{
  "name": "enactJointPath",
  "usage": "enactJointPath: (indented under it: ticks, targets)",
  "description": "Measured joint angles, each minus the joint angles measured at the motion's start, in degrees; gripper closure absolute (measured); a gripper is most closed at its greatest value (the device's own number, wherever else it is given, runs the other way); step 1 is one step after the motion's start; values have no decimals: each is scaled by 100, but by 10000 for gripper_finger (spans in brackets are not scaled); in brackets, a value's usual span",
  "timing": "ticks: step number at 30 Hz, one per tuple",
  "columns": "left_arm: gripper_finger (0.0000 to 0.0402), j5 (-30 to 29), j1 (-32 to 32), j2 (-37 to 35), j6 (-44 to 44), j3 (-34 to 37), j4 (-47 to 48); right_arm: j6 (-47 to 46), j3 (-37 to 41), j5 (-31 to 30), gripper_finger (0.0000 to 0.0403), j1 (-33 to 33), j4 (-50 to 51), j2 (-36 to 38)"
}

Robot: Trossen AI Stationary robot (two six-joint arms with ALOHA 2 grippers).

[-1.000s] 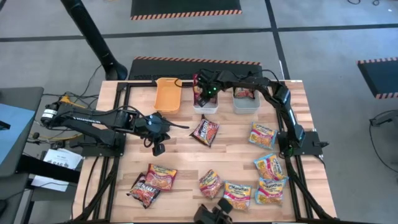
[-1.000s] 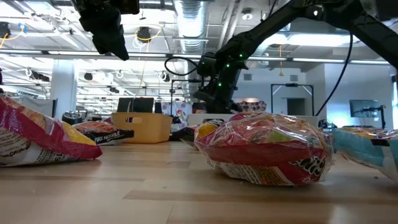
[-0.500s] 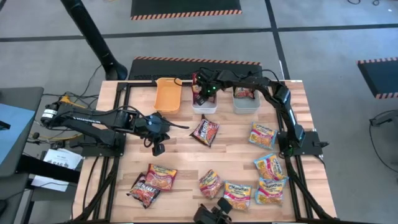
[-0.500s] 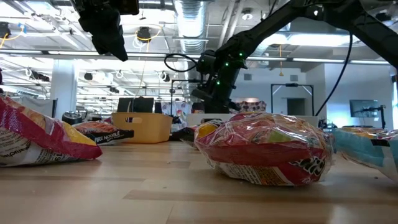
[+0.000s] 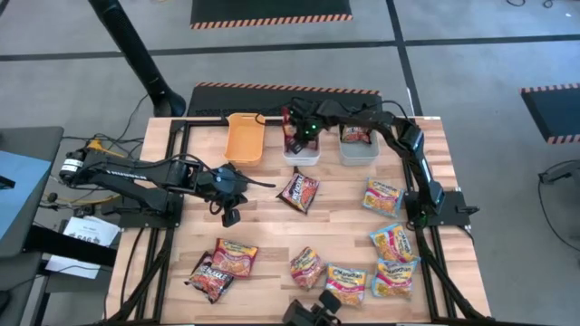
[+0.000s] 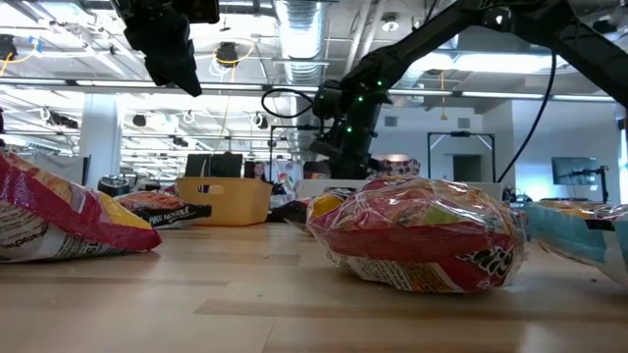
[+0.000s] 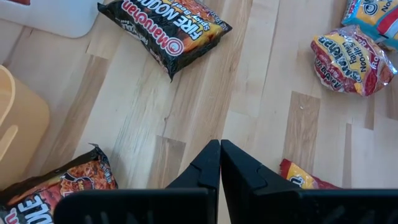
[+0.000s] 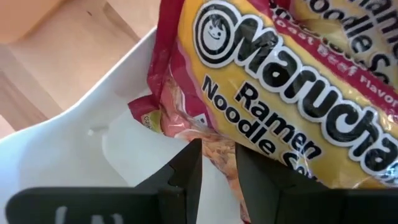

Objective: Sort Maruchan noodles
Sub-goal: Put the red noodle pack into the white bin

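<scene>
Since nothing along the near edge of the counter [image 5: 272, 231] has been touched over the last second, the loose Maruchan noodles [image 5: 345, 281] there are left exactly as they were: a bunch of yellow and red packets at the right, two more at the left, all still to be sorted

Mid-counter, the left arm's fingers [image 7: 208, 165] are kept pressed fully shut on nothing, hung above bare wood, and no movement is seen there at all. Just past them the dark fire-noodle packet [image 5: 299, 190] is lying flat and unmoved, near the bins but not in one

At the far side the orange bin [image 5: 244, 138], white bin [image 5: 301, 156] and grey bin [image 5: 359, 152] are lined up, and that's where the only change is found. The right arm's fingers [image 8: 186, 165] have been shifted slightly up and back over the white bin, and in the low view they look lifted a touch. They're still clamped on the edge of a roast beef packet [image 8: 280, 81], which is dangled inside or right above the white bin, with another packet seen under it. Whether it's resting on the bottom can't be told

So it's probably a drop-off nearly done, but the packet hasn't been let go yet, and most of the sorting is still left
</scene>
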State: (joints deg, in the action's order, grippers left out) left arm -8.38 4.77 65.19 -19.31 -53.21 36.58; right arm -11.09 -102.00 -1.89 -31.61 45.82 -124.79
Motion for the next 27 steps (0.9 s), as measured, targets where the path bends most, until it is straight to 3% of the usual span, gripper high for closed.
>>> enactJointPath:
  ticks: [9,27]
  targets:
    - [401,0,-2,2,0,0,-2,178,-460,-2,276,65,446,-2]
    - [401,2,0,2,-24,0,35,233,-489,184,276,147,694,117]
